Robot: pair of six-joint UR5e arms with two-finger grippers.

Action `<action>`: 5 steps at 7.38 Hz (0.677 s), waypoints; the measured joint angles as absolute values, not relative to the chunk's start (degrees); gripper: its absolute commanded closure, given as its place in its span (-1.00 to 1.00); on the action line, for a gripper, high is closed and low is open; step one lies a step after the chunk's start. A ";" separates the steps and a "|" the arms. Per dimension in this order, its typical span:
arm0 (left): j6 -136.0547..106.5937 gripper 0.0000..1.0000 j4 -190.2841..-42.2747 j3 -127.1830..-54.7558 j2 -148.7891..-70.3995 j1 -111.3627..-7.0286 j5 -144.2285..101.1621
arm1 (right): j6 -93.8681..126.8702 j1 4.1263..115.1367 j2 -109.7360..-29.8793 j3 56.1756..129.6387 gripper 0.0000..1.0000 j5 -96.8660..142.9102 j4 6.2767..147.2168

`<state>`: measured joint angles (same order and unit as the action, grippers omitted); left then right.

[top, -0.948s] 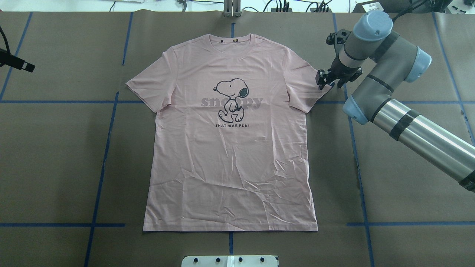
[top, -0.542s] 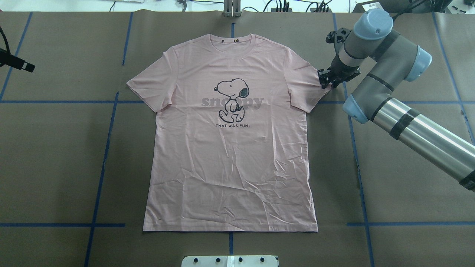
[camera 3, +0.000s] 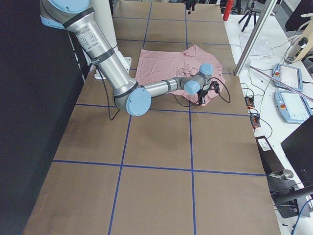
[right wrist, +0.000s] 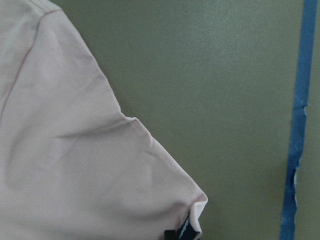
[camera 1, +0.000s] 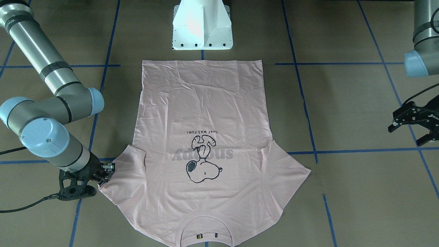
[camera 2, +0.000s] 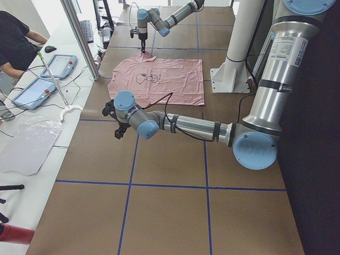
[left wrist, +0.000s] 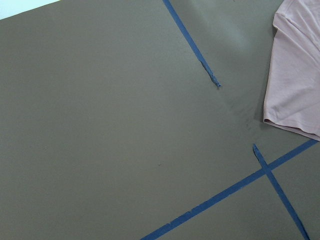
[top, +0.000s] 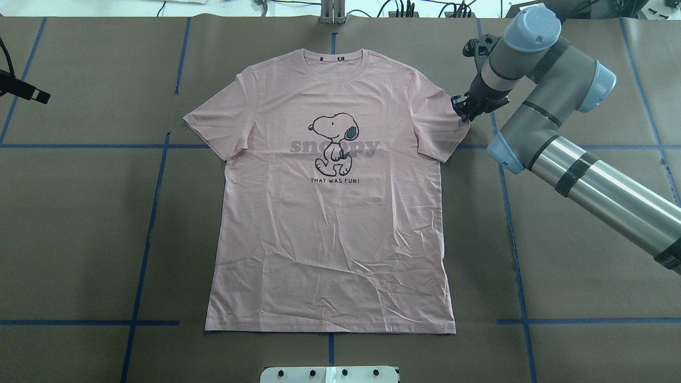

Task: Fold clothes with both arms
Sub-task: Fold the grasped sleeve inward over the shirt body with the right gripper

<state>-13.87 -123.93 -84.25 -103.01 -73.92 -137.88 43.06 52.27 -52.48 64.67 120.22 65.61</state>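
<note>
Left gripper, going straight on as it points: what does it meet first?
The left gripper would probably meet the bare brown table cover; the T-shirt sleeve lies aside. Height unclear.

The near right arm (camera 3: 161, 87) comes in from 11 o'clock, bends at a blue-capped elbow and runs toward 2 o'clock, low over the brown bench (camera 3: 156, 196). The right gripper (camera 3: 209, 95) sits at the nearest sleeve corner of the pink T-shirt (camera 3: 166, 61), which lies flat at 12 o'clock from centre; the fingers are too small to tell whether they pinch the cloth. Blue tape lines (camera 3: 190, 142) cross the bench. At 3 o'clock two tablets (camera 3: 289, 78) lie beside a slanted metal post (camera 3: 254, 39).
</note>
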 measured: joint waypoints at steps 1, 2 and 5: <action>-13.85 -1.00 -123.93 -84.18 -103.02 -73.92 -137.87 | 43.11 52.24 -51.69 64.74 1.00 120.18 65.64; -13.87 -1.00 -123.93 -84.11 -103.06 -73.92 -137.86 | 43.14 52.16 -51.28 65.07 1.00 120.16 65.61; -13.88 -1.00 -123.93 -84.03 -103.08 -73.92 -137.82 | 43.95 50.69 -47.85 66.30 1.00 119.94 65.53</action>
